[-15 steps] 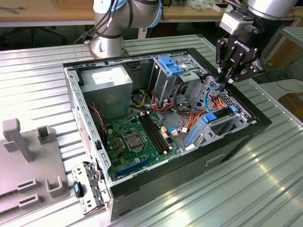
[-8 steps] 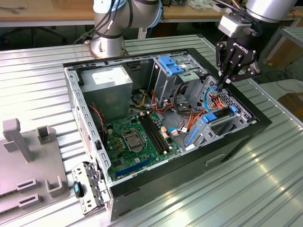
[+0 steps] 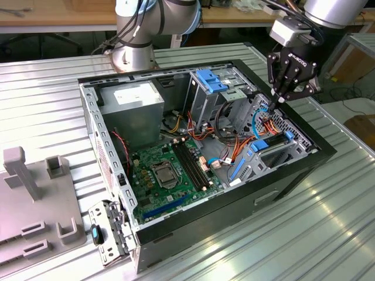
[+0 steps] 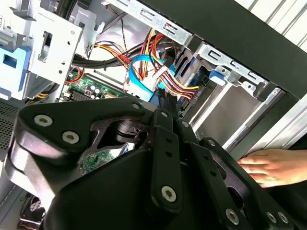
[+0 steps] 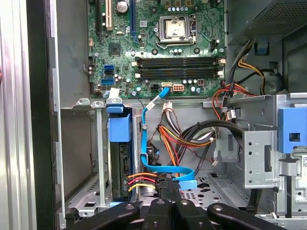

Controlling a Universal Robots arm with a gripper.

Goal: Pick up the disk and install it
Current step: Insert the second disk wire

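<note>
- Presses the fingertips (image 4: 168,109) flat together with nothing gripped between them (the same clenched look in both wrist views).
- Sets the gripper (image 3: 280,99) tip-down inside the open computer case (image 3: 281,188), over the drive cage at the case's end toward the exterior view's right.
- Brings the tip just beside the looping blue flat cable (image 5: 144,139) and its connector; cannot tell whether touching.
- Finds the disk (image 5: 120,160) out of the gripper: standing on edge in a slot of the drive cage, next to the case's side wall, blue rail at its end (also seen as a dark slab with blue trim in the exterior view (image 3: 275,147)).
- Puts a bundle of red, yellow and black wires (image 5: 175,136) between the disk and the rest of the cage.
- Places a light-blue bracket (image 3: 211,79) on the cage section at the case's far edge.
- Lays the green motherboard (image 3: 170,170) across the middle of the case floor, with the grey power supply (image 3: 132,104) in the far corner.
- Rests a person's hand (image 4: 271,165) at the case's outer edge.
- Stands the case on the ribbed metal tabletop (image 3: 304,246), with a grey fixture plate (image 3: 29,205) at the tabletop's edge on the exterior view's left.
</note>
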